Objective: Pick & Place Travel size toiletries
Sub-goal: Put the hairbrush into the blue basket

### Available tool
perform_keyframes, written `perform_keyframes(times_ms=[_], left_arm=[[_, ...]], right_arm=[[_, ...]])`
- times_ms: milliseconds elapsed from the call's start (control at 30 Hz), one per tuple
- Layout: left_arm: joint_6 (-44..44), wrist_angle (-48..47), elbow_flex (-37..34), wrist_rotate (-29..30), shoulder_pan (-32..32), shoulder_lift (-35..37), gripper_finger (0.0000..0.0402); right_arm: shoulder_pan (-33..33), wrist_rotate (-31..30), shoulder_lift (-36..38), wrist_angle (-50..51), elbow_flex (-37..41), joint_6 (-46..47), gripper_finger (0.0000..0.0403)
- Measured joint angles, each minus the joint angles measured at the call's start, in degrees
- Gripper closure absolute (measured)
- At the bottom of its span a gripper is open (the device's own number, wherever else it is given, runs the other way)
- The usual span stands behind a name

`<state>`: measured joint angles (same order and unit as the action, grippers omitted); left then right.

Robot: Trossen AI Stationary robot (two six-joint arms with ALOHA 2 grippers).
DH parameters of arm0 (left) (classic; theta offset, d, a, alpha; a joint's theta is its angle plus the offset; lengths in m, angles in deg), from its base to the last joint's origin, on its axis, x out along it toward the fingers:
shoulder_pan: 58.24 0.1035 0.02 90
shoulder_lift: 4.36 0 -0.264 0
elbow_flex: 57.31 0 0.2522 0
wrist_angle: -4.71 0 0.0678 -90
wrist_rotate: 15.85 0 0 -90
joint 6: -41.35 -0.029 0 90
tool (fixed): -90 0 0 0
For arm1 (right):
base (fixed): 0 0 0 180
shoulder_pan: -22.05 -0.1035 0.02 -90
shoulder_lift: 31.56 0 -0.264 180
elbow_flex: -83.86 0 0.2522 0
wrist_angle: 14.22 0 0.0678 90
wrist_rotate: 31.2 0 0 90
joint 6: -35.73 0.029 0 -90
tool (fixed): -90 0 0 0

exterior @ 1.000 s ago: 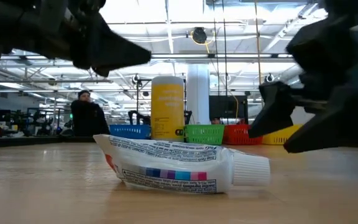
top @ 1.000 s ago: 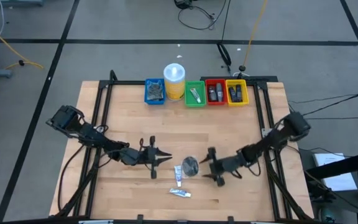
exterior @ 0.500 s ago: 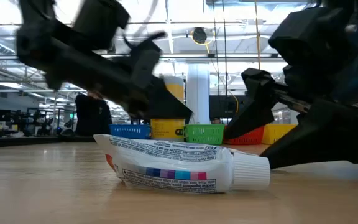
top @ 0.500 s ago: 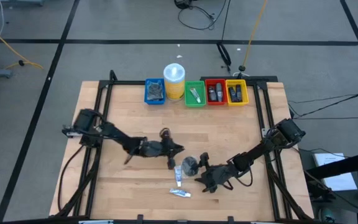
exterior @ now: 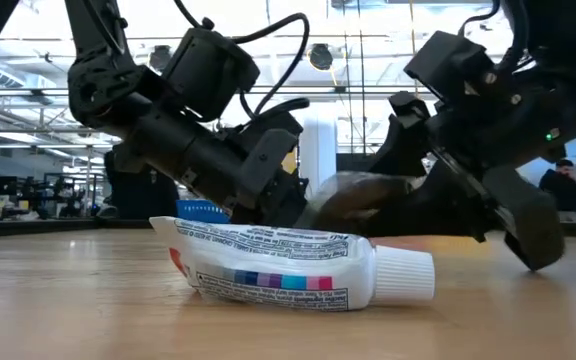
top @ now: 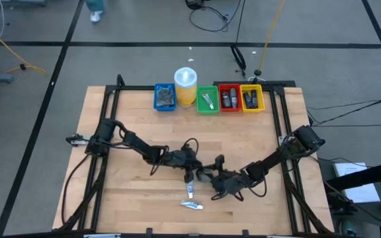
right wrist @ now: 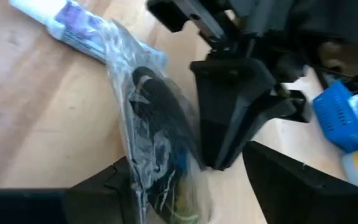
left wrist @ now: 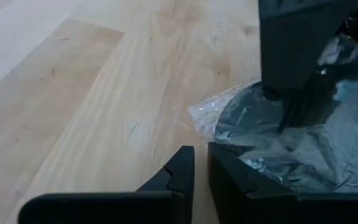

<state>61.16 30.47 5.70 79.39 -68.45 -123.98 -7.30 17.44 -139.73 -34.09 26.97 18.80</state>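
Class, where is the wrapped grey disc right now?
In the high view, the disc sits near the table's centre between both grippers, just above the tube.

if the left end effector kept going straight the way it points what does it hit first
Most likely the wrapped grey disc, right ahead of the left end effector, whose fingers are nearly shut. The right end effector sits just past it, apparently gripping the disc.

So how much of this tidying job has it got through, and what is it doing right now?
Some toiletries already lie in the blue, green, red and yellow bins at the table's far edge. Right now both grippers meet at a wrapped grey disc mid-table: the right gripper has its fingers around it, while the left gripper is shut beside it. Two tubes on the table are left.
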Motion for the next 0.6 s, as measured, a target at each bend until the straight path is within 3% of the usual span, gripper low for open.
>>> perform_keyframes(times_ms=[133,333,467,600], left_arm=[[-0.22,-0.52,-0.01,0.11,-0.16,0.1,0.0355],[-3.71,-8.06,-0.04,1.81,0.12,3.23,0.0355],[-5.71,-20.24,-0.41,11.56,-0.73,10.24,0.0355],[-8.25,-25.79,-0.23,27.28,-5.27,17.63,0.0355]], right_arm=[[-0.28,3.29,0.82,-1.19,0.11,0.91,0.0213],[-0.27,9.62,1.39,-1.2,0.11,6.77,0.0312],[0.8,14.17,1.54,-1.83,0.0,10.97,0.038],[2.23,15.99,1.54,-3.08,0.0,16.16,0.0376]])
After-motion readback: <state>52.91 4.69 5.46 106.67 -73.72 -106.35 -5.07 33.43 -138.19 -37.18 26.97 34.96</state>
